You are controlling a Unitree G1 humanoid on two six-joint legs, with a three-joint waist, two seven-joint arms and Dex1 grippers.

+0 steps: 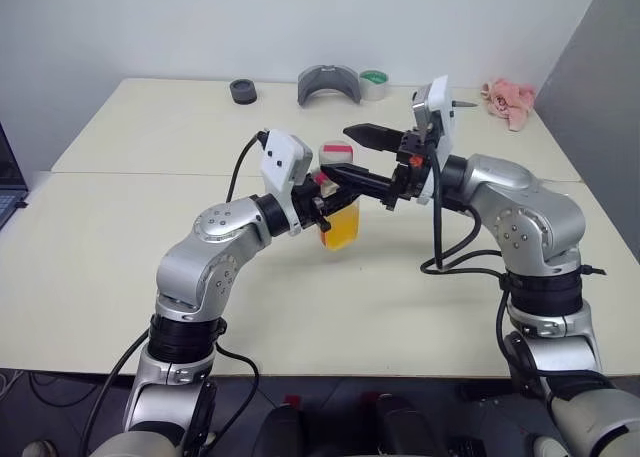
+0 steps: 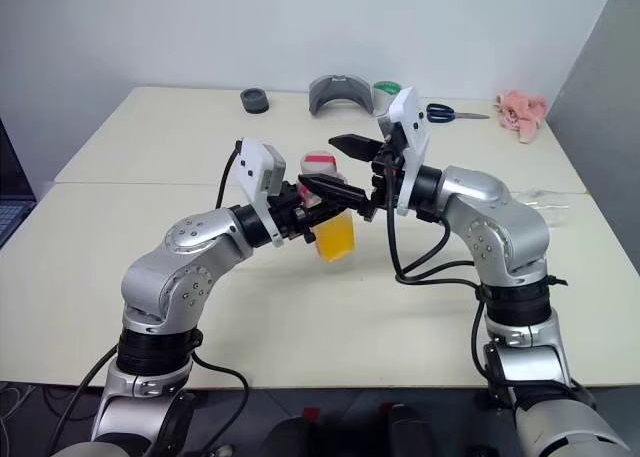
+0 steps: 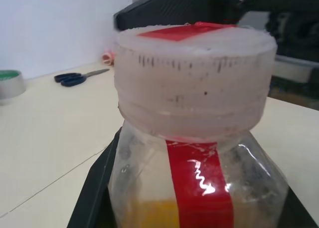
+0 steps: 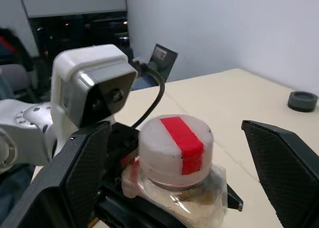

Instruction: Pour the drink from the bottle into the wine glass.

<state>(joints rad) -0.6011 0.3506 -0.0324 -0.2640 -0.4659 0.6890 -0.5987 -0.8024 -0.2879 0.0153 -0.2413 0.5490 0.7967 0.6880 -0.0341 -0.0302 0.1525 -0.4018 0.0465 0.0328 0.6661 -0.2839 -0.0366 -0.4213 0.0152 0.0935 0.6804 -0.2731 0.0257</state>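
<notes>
Pouring has not begun: left gripper (image 2: 305,209) clamps the capped bottle (image 2: 334,229) above mid-table, right gripper (image 4: 174,158) spread wide around its cap (image 4: 175,144), drink (image 1: 341,227) all inside, uncapping remaining.

Left gripper (image 1: 322,199) clamped shut, pointing level toward right; right gripper (image 1: 355,155) spread wide, facing it

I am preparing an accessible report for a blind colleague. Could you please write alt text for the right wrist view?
The open right gripper has one black finger on each side of the bottle's white cap, which carries a red stripe. The left gripper holds the clear bottle above a beige table; a dark round object sits further back.
</notes>
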